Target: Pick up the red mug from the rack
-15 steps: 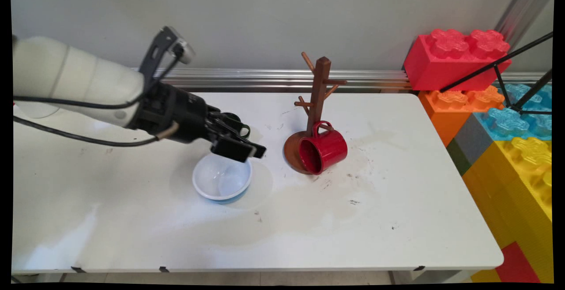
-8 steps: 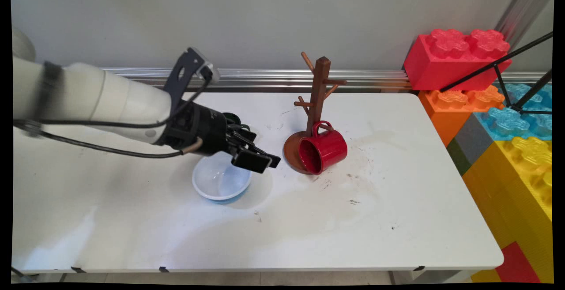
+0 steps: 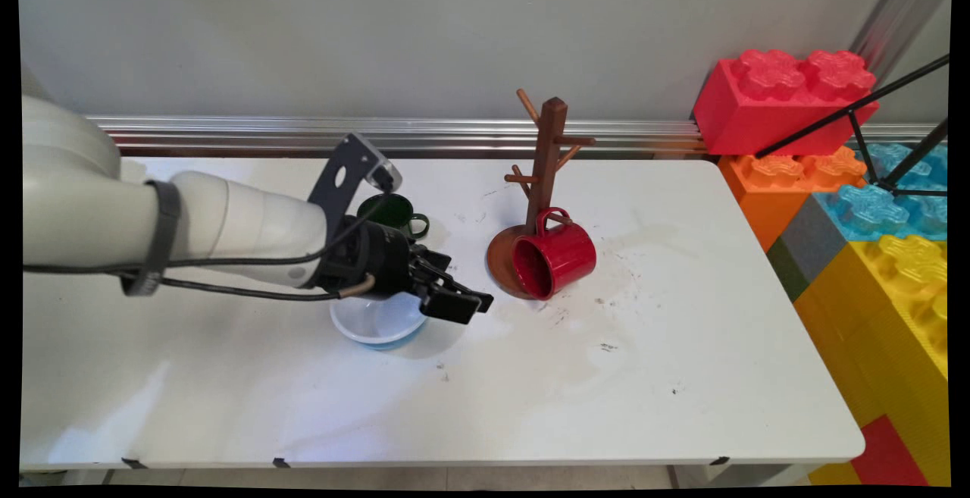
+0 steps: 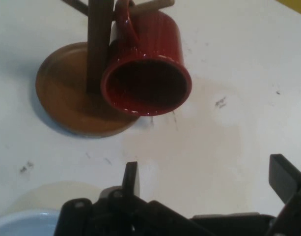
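- The gripper (image 3: 464,305) hangs low over the table (image 3: 682,377), fingers spread wide with nothing between them, pointing at the red mug (image 3: 553,258).
- In the hand view the two fingers (image 4: 132,178) rise far apart at the bottom edge; the right one is cut off by the frame.
- The red mug hangs by its handle from a low peg of the wooden mug tree (image 3: 547,172), tipped with its dark mouth towards the gripper and just beside it, not touching.
- The hand view cuts the mug tree off above the lowest peg; its round base (image 4: 67,98) shows partly behind the mug.
- The white bowl with a blue outside (image 3: 375,325) sits under the wrist, its far half hidden by the arm; only a sliver shows in the hand view.
- A green mug (image 3: 394,212) stands behind the arm, partly covered by the camera bracket.
- Since a second ago, the gripper has dropped and slid right, from above the bowl's far rim to past its right edge, closer to the red mug.
- Mug, tree and bowl have not shifted.
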`<state>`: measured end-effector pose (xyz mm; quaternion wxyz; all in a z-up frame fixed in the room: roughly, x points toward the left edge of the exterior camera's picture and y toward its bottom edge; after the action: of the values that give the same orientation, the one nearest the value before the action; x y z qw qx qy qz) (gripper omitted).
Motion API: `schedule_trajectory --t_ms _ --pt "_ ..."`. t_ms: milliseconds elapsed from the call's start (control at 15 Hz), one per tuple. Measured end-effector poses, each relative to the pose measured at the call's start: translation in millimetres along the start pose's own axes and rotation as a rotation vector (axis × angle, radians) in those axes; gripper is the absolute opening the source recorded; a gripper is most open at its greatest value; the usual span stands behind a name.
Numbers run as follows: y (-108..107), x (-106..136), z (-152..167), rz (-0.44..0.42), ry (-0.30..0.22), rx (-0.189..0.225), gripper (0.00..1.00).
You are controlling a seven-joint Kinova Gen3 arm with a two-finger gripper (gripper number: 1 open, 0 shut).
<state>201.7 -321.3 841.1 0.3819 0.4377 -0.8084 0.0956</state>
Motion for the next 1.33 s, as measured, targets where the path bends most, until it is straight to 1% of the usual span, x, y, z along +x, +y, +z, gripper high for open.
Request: schedule_trajectory --t_ms 467,733,1067,1333 --pt "5 -27 36 -0.033 0.011 0.004 1.0" --pt "9 -36 54 -0.046 0.017 0.006 1.0" --pt "12 -41 79 -0.066 0.031 0.009 1.0" --pt "12 -39 97 -0.085 0.058 0.009 1.0"
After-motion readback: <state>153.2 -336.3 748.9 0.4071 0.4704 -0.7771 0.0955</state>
